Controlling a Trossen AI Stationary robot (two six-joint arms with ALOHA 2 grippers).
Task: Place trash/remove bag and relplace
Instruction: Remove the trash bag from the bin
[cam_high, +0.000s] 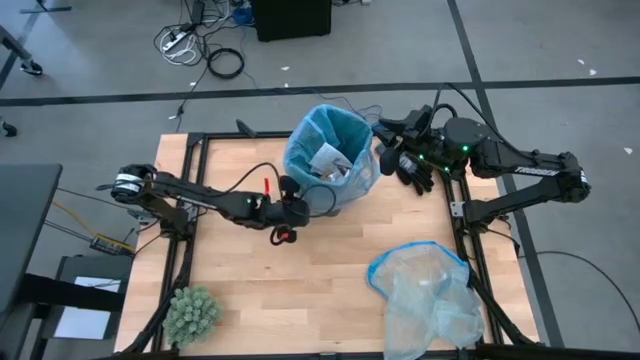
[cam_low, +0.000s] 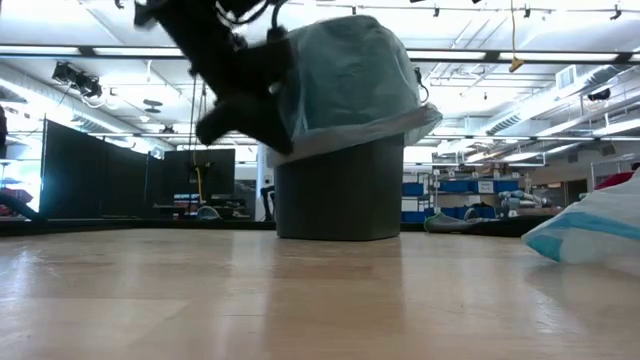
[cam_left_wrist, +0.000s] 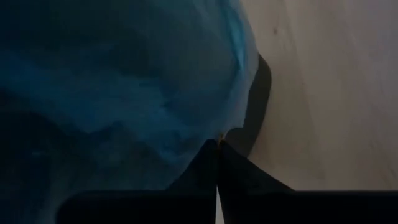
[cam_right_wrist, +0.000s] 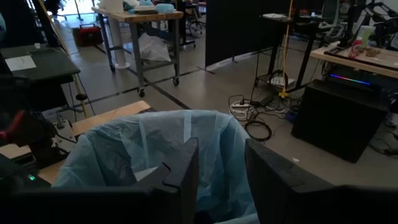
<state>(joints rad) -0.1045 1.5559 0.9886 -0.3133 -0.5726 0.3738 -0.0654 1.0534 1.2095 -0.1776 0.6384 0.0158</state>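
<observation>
- Left gripper (cam_high: 297, 205) sits against the bin's side, its fingers pinched together on the bag (cam_high: 335, 135) overhang (contact point dark in the wrist view).
- Right gripper (cam_right_wrist: 222, 165) hovers at the far rim, fingers parted, holding nothing.
- Trash (cam_high: 328, 163) lies inside the bag.
- Judgement: lift both rim sides evenly, keeping the bin (cam_low: 340, 190) upright.

Bag (cam_high: 338, 135): hiding most trash (cam_high: 327, 162) inside. Left gripper (cam_left_wrist: 217, 144): fingertips pressing into plastic, grip undeterminable. Pale bag (cam_low: 590, 232): running off frame edge.

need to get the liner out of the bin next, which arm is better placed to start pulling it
Probably left. The left gripper is shut against the blue bag at the bin's side. The right gripper hangs open beside the rim, holding nothing.
</observation>
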